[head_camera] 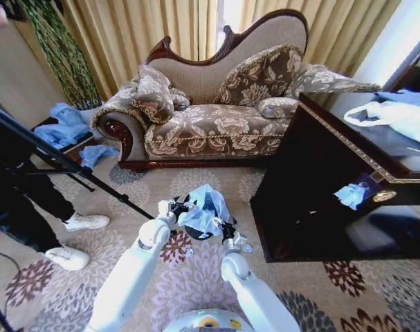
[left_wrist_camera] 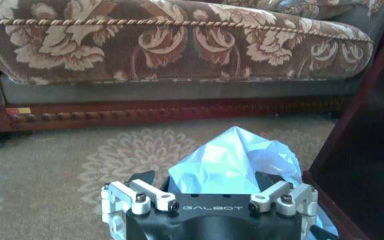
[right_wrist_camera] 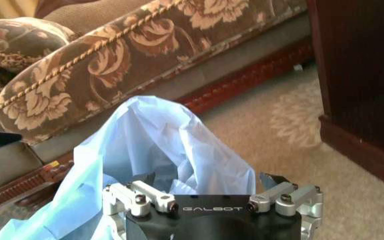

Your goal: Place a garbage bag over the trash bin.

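The light-blue garbage bag (head_camera: 204, 207) lies crumpled over the black trash bin (head_camera: 196, 234) on the carpet in front of the sofa; just a dark sliver of the bin peeks out beneath it. My left gripper (head_camera: 178, 206) is at the bag's left side and my right gripper (head_camera: 230, 230) at its right. In the left wrist view the bag (left_wrist_camera: 235, 160) rises in a peak between the wide-apart fingers of the left gripper (left_wrist_camera: 205, 179). The right wrist view has the bag (right_wrist_camera: 152, 145) bulging up between the spread fingers of the right gripper (right_wrist_camera: 209, 181).
A patterned sofa (head_camera: 216, 124) stands behind the bin. A dark wooden cabinet (head_camera: 320, 187) is close on the right, with a white handled bag (head_camera: 396, 117) on top and a blue scrap (head_camera: 351, 194). A tripod leg (head_camera: 71, 169) and a person's shoes (head_camera: 85, 223) are at left.
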Tool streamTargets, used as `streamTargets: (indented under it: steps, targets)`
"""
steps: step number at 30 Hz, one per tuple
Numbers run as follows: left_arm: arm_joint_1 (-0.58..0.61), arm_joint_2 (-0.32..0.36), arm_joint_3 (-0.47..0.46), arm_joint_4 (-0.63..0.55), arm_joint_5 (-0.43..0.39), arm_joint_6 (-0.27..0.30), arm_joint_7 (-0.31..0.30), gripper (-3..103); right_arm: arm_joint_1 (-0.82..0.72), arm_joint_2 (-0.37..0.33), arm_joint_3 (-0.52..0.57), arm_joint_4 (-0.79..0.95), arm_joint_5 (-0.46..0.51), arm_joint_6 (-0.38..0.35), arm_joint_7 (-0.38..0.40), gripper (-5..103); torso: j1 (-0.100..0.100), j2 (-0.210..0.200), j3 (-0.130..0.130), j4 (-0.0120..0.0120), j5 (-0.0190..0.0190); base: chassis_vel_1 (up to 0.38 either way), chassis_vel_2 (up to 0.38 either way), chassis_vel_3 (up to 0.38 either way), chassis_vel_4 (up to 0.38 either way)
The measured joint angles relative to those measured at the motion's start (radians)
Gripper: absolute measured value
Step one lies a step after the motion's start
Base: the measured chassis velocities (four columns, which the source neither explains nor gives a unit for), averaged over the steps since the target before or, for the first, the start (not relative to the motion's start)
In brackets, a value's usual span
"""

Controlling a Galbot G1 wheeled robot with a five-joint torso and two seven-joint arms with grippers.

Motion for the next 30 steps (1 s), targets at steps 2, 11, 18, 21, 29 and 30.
streamTargets:
  steps: [2,11,18,21,29,30]
  targets:
    - [0.007,0.000,-0.002,-0.005,0.005,-0.002,0.001,100,0.013,0.025,0.009,-0.025,0.000,-0.003,-0.001,100,0.000,0.000,0.000,0.0003,0.0000,0.000,0.000,0.000,0.000]
    - [0.022,-0.002,-0.004,-0.040,0.008,-0.005,0.006,100,0.034,0.031,0.026,-0.087,0.004,0.007,-0.054,100,0.000,0.000,0.000,0.0000,0.0001,0.000,0.000,0.000,0.000]
    - [0.017,-0.001,-0.004,-0.040,-0.002,-0.007,0.013,100,0.033,0.018,0.024,-0.111,0.006,0.022,-0.110,100,0.000,0.000,0.000,0.0000,0.0002,0.000,0.000,0.000,0.000]
    - [-0.001,0.000,0.007,-0.029,-0.025,0.022,0.000,100,0.037,0.017,0.024,-0.122,-0.010,0.028,-0.117,100,0.000,0.000,0.000,0.0001,0.0001,0.000,0.000,0.000,0.000]
    - [-0.112,0.022,0.062,0.033,-0.070,0.201,0.035,100,0.038,0.006,0.028,-0.127,-0.028,0.040,-0.124,100,0.000,0.000,0.000,0.0001,0.0001,0.000,0.000,0.000,0.000]
    - [-0.134,0.028,0.080,0.053,-0.070,0.202,0.037,100,0.038,0.006,0.028,-0.126,-0.029,0.041,-0.124,100,0.000,0.000,0.000,0.0000,0.0002,0.000,0.000,0.000,0.000]
